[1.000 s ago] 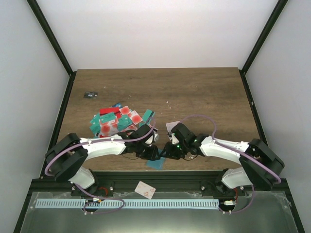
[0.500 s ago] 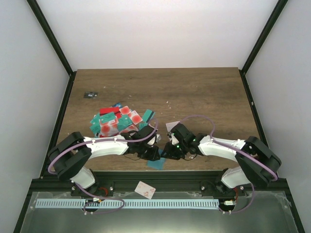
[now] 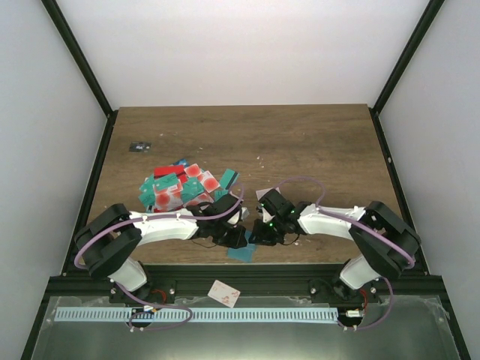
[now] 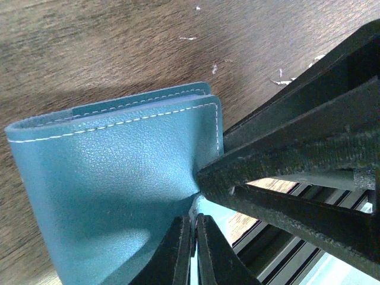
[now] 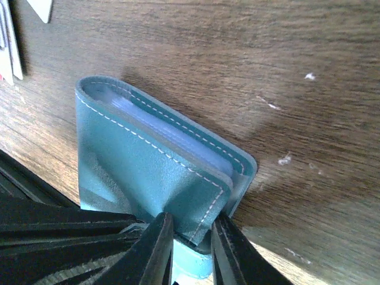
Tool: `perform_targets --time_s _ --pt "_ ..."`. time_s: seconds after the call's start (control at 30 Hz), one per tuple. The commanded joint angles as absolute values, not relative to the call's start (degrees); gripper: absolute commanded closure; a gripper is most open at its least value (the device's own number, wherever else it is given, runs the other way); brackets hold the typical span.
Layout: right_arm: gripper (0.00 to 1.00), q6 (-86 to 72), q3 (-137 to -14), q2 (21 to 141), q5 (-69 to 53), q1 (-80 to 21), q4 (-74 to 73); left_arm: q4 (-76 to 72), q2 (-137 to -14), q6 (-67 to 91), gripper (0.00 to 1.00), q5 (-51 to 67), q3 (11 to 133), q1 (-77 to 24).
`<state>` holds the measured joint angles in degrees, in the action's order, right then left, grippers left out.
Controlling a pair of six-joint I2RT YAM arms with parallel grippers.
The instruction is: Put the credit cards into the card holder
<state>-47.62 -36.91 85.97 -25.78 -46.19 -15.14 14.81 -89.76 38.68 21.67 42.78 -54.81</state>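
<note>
The card holder [image 3: 241,253], a teal-blue folding wallet, lies at the table's front edge between my two grippers. In the left wrist view the card holder [image 4: 119,178] is partly folded, and my left gripper [image 4: 194,240] is shut on a thin flap of it. In the right wrist view my right gripper [image 5: 193,240] is part open around a stitched corner flap of the card holder [image 5: 148,160], whose inner pockets show. Both grippers meet over it, left gripper [image 3: 237,238] and right gripper [image 3: 257,236]. The credit cards [image 3: 180,187] lie in a red, teal and white pile at mid-left.
One card [image 3: 223,293] lies below the table's front edge on the frame. A pale card [image 3: 264,195] lies behind my right wrist. A small dark object [image 3: 139,146] sits at the far left. The black frame rail [image 3: 240,268] runs just in front of the holder.
My right arm has shifted a little to the left, toward the left gripper. The left arm and the card holder have barely moved.
</note>
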Motion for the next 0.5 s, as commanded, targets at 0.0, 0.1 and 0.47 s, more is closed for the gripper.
perform_targets --time_s 0.0,0.1,0.47 --pt "0.8 -46.3 -39.6 88.5 -21.4 -45.9 -20.0 15.1 -91.3 37.9 0.96 20.2 42.1 -55.5" --pt "0.8 -45.8 -40.4 90.2 -19.8 -45.9 -22.1 16.6 -91.3 37.9 0.96 18.9 42.2 -55.9" --pt "0.8 -45.2 -40.9 92.8 -18.0 -45.8 -24.3 21.6 -91.9 39.6 0.96 13.7 39.1 -57.1"
